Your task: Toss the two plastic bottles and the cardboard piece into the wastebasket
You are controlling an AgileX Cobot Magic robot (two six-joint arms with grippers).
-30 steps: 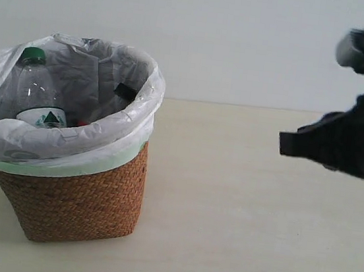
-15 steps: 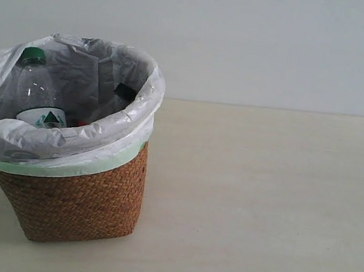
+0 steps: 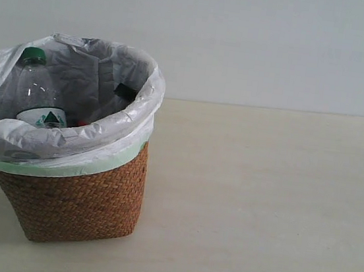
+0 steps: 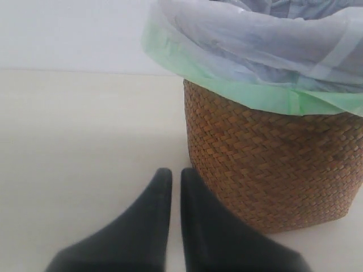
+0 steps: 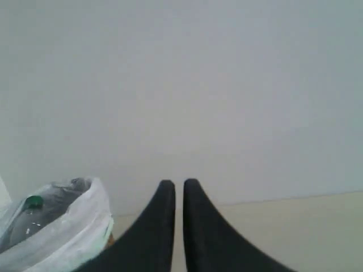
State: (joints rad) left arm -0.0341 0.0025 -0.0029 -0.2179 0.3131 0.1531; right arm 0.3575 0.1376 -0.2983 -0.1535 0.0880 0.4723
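Observation:
The wastebasket point(image 3: 75, 196) stands at the left of the table, its white bag folded over the rim. Inside it, the green-capped bottle point(image 3: 36, 91) stands upright. The black cap point(image 3: 125, 92) of the second bottle pokes up by the right wall. The cardboard piece is hidden. Neither gripper shows in the exterior view. My left gripper point(image 4: 172, 173) is shut and empty, above the table just beside the wastebasket's wicker wall point(image 4: 272, 164). My right gripper point(image 5: 175, 184) is shut with nothing in it, well away from the wastebasket point(image 5: 62, 232), where the green cap point(image 5: 34, 202) shows.
A pale table top point(image 3: 260, 205) stretches right of the basket, against a plain white wall point(image 3: 260, 39). No other objects show on it.
The right arm has pulled away to the right and left the exterior view. The basket and its contents have not moved.

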